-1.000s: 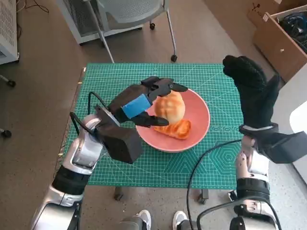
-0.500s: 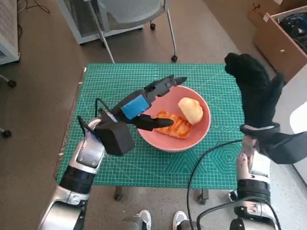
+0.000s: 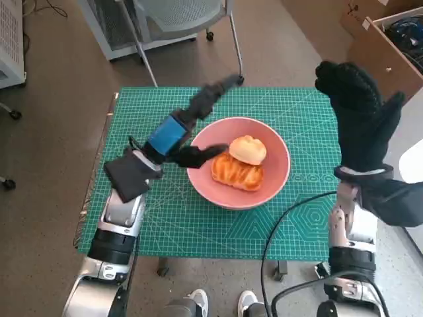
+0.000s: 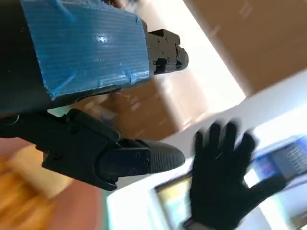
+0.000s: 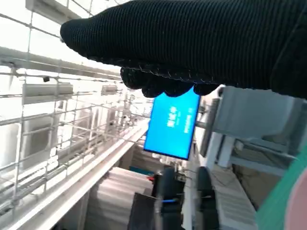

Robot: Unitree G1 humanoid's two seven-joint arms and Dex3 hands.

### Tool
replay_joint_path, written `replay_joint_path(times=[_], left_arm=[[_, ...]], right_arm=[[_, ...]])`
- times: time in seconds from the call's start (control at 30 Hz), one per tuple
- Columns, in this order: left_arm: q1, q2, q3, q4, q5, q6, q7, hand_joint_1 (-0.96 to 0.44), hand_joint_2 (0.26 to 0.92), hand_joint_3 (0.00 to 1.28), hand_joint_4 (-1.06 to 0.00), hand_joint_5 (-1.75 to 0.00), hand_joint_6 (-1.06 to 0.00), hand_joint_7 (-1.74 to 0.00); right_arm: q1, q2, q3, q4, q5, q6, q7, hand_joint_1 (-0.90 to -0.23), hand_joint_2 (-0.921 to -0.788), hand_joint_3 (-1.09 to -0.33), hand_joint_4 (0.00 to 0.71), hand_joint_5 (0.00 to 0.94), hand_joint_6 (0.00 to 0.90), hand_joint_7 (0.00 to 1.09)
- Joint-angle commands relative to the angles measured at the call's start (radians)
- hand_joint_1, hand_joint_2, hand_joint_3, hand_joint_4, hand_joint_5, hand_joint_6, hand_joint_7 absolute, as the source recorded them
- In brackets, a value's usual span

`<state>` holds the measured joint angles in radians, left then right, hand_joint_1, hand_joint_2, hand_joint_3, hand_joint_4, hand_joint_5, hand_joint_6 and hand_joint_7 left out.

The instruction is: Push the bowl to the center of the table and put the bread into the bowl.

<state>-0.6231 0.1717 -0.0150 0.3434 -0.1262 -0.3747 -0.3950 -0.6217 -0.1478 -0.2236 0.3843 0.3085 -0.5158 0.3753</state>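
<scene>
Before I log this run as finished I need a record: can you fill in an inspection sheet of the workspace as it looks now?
Surface: green cutting mat covers the small table.
Job's things: pink bowl sits about mid-mat; a round bun and a glazed pastry lie inside it.
Clutter: nothing seen on the mat besides the bowl.
Hands: left hand raised over the mat beside the bowl, holding nothing; right hand lifted upright and spread at the mat's right edge, holding nothing.
Cables: black cable crosses the mat's near right corner; a thin one loops at the left wrist.
Surroundings: chair behind the table, cardboard box to the right, shoes at the near edge.
</scene>
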Motion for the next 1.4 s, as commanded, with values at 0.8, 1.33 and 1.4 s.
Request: replay_joint_path(times=[0.8, 1.33, 1.4], left_arm=[[0.016, -0.087, 0.114, -0.093, -0.144, -0.049, 0.042, -0.59, 0.921, 0.38, -0.07, -0.04, 0.0, -0.46], [0.017, -0.095, 0.131, -0.123, -0.159, -0.038, 0.057, -0.57, 0.92, 0.39, -0.06, -0.05, 0.0, -0.47], [0.019, -0.093, 0.132, -0.127, -0.16, -0.036, 0.06, -0.57, 0.921, 0.39, -0.05, -0.05, 0.0, -0.48]], right_arm=[[-0.029, -0.019, 0.024, -0.032, 0.009, 0.005, 0.025, -0.655, -0.921, -0.672, 0.233, 0.005, 0.092, 0.43], [0.001, -0.028, 0.033, -0.08, -0.028, 0.054, -0.014, -0.63, -0.921, -0.66, 0.237, 0.004, 0.108, 0.43], [0.004, -0.03, 0.034, -0.081, -0.034, 0.055, -0.018, -0.63, -0.921, -0.66, 0.237, 0.004, 0.106, 0.43]])
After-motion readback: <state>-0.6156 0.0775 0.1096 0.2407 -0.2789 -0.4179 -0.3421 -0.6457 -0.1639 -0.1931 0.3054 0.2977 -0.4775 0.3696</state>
